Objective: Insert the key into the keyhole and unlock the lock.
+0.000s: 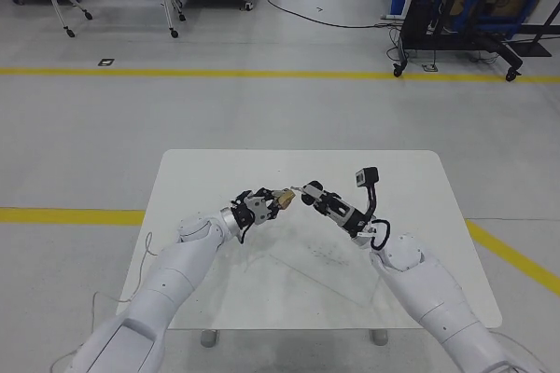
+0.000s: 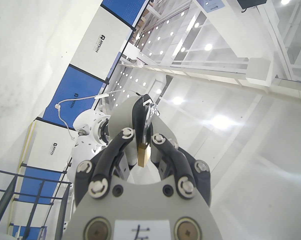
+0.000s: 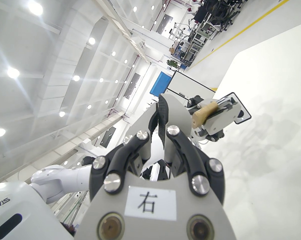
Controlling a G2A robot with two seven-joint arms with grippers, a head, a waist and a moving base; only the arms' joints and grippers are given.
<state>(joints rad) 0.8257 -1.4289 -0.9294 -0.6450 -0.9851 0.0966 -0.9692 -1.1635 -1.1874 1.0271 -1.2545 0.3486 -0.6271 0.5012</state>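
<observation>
Above the middle of the white table (image 1: 401, 186) my two grippers meet tip to tip. The left gripper (image 1: 266, 202) is shut on a small brass padlock (image 1: 283, 197), whose body sticks out past the fingertips toward the other arm. In the left wrist view the padlock (image 2: 143, 154) sits edge-on between the fingers (image 2: 126, 116), with a silver metal part running up from it. The right gripper (image 1: 308, 193) is shut on a pale key (image 1: 299, 191) that points at the lock. In the right wrist view the padlock (image 3: 203, 114) is just beside my shut right gripper (image 3: 161, 106); the key is hidden.
Both grippers hang above the table's surface (image 3: 265, 76), with its far edge not far beyond them. Yellow lines (image 1: 261, 72) cross the floor around it, and a dark wheeled rack (image 1: 457, 37) stands far back on the right.
</observation>
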